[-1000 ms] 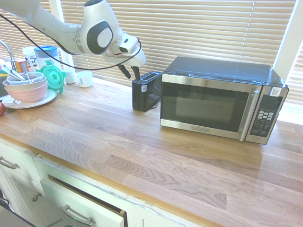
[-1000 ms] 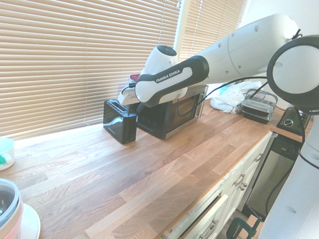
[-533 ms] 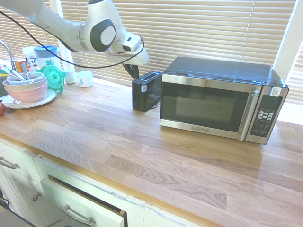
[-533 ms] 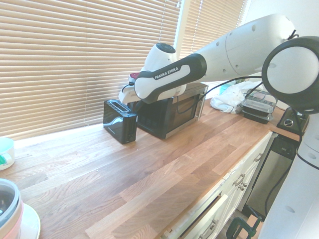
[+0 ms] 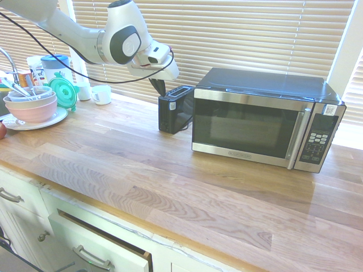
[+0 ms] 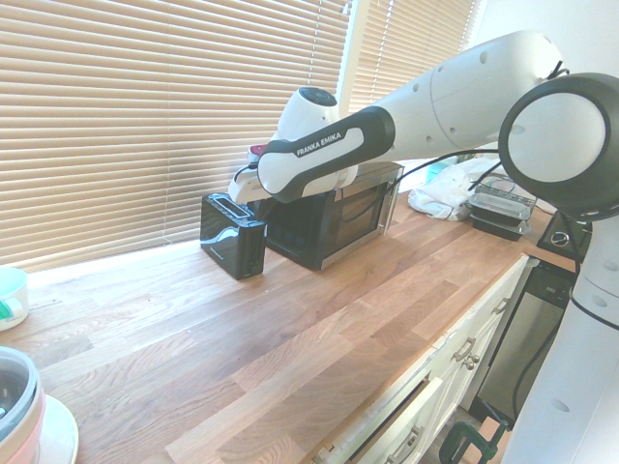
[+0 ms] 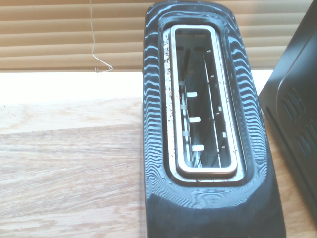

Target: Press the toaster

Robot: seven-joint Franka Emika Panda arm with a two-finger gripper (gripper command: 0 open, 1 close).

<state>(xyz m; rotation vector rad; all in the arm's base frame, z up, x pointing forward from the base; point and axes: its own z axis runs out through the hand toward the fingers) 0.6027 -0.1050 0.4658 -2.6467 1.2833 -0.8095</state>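
- Claw [image 5: 158,88] was clenched, nothing in it, tips pointing down by the toaster's top end
- Toaster [image 5: 175,110] sat right under/beside those tips, couldn't tell if they touched
- It stood upright on the counter [image 5: 125,164], slot facing up
- Microwave [image 5: 261,122] was just beside it, on the side away from the mugs [image 5: 101,95]

First exterior view facing the microwave [image 5: 249,122] front from above, second from the opposite side, wrist view close above the toaster [image 7: 198,208], all sharing toaster and blinds [image 5: 227,34]
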